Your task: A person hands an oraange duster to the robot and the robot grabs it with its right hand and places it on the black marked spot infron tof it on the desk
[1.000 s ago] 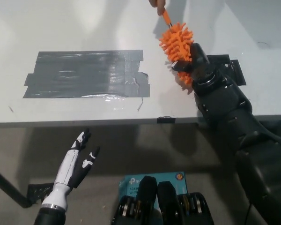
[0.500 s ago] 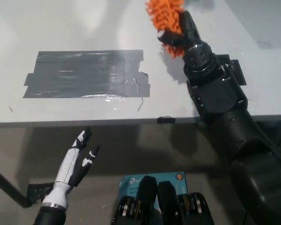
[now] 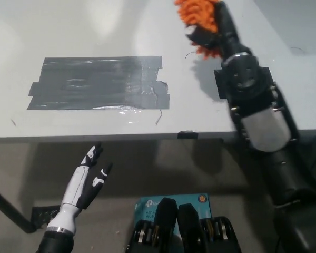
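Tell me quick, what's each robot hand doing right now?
Left hand: open, holding nothing, resting below the desk edge.
Right hand: shut on the orange duster.

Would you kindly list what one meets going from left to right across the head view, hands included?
White left hand resting open below the desk edge → grey taped patch on the desk → orange duster → black right hand shut on the duster.
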### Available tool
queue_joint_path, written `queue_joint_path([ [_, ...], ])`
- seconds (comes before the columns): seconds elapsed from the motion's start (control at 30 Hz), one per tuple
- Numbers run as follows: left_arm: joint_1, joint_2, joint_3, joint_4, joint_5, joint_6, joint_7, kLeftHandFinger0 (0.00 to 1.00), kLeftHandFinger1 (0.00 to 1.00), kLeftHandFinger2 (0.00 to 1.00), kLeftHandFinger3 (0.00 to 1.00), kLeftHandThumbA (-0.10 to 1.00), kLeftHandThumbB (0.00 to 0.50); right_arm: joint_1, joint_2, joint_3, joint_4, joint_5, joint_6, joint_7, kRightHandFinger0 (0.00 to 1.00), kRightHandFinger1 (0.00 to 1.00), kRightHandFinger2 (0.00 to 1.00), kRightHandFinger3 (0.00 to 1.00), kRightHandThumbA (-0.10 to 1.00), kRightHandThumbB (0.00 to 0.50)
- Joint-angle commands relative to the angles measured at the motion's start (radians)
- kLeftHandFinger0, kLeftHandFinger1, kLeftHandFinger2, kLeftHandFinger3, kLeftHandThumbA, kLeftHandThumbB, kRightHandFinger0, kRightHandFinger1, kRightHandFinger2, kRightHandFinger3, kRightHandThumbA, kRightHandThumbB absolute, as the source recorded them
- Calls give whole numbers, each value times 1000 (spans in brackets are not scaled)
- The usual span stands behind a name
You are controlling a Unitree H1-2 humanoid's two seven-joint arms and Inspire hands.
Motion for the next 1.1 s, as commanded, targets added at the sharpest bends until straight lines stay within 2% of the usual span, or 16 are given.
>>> queue_joint_path([
  [0.0, -16, 19, 0, -23, -5, -7, -12, 1000, 1000, 1000, 1000, 924, 116, 9, -95, -33, -17, -1, 21, 15, 109, 620, 936, 916, -100, 157],
  [0.1, -18, 20, -2, -19, -3, -9, -11, 1000, 1000, 1000, 1000, 908, 95, 29, -130, -49, 10, 14, 8, 17, 123, 636, 962, 923, -100, 148],
  [0.27, -13, 20, -7, -10, 0, -19, -10, 1000, 1000, 1000, 1000, 901, 98, 61, -178, -44, 68, 4, -18, 19, 145, 646, 985, 919, -100, 154],
  [0.4, 4, 18, -10, -14, 3, -20, -5, 1000, 1000, 1000, 1000, 903, 102, 78, -180, -37, 99, 3, -26, 14, 110, 600, 976, 923, -100, 152],
  [0.53, 14, 15, -12, -23, 5, -12, -4, 1000, 1000, 1000, 1000, 895, 96, 86, -170, -18, 140, -9, -31, 8, 169, 631, 994, 924, -100, 157],
  [0.6, 16, 16, -14, -23, 6, -19, -4, 1000, 1000, 1000, 1000, 871, 77, 86, -160, -12, 175, -11, -42, -2, 138, 615, 992, 924, -100, 159],
  [0.67, 18, 17, -16, -22, 5, -23, -3, 1000, 1000, 1000, 1000, 862, 78, 86, -152, -5, 207, -14, -44, -8, 163, 646, 1000, 933, -100, 164],
  [0.73, 17, 16, -15, -19, -1, -25, -5, 1000, 1000, 1000, 1000, 839, 72, 84, -144, 1, 243, -14, -52, -15, 246, 705, 1000, 936, -100, 166],
  [0.77, 15, 15, -15, -19, -2, -25, -5, 1000, 1000, 1000, 1000, 835, 77, 81, -144, 2, 257, -14, -57, -18, 511, 906, 1000, 932, -100, 189],
  [0.8, 16, 15, -15, -22, 0, -22, -5, 1000, 1000, 1000, 1000, 833, 77, 79, -143, 5, 273, -14, -61, -17, 585, 880, 981, 864, -100, 191],
  [0.83, 15, 15, -15, -27, 3, -16, -4, 1000, 1000, 1000, 1000, 833, 82, 71, -141, 9, 307, -10, -58, -4, 601, 880, 997, 1000, -88, 223],
  [0.87, 15, 15, -15, -29, 3, -12, -5, 1000, 1000, 1000, 1000, 834, 84, 67, -141, 10, 319, -5, -52, 9, 576, 822, 931, 1000, 23, 235],
  [0.9, 16, 15, -15, -31, 5, -7, -4, 1000, 1000, 1000, 1000, 833, 89, 48, -153, 44, 360, -8, -29, 93, 1000, 1000, 1000, 1000, 434, 309],
  [0.93, 17, 15, -16, -32, 6, -6, -3, 1000, 1000, 1000, 1000, 833, 89, 41, -159, 62, 374, -13, -21, 125, 1000, 1000, 1000, 1000, 434, 309],
  [0.97, 17, 15, -16, -34, 7, -3, -4, 1000, 1000, 1000, 1000, 831, 87, 38, -167, 89, 378, -27, -18, 157, 1000, 1000, 1000, 1000, 571, 345],
  [1.07, 12, 16, -15, -30, 4, -1, -4, 1000, 1000, 1000, 1000, 810, 86, 41, -178, 118, 360, -33, -17, 169, 1000, 1000, 1000, 1000, 661, 362],
])
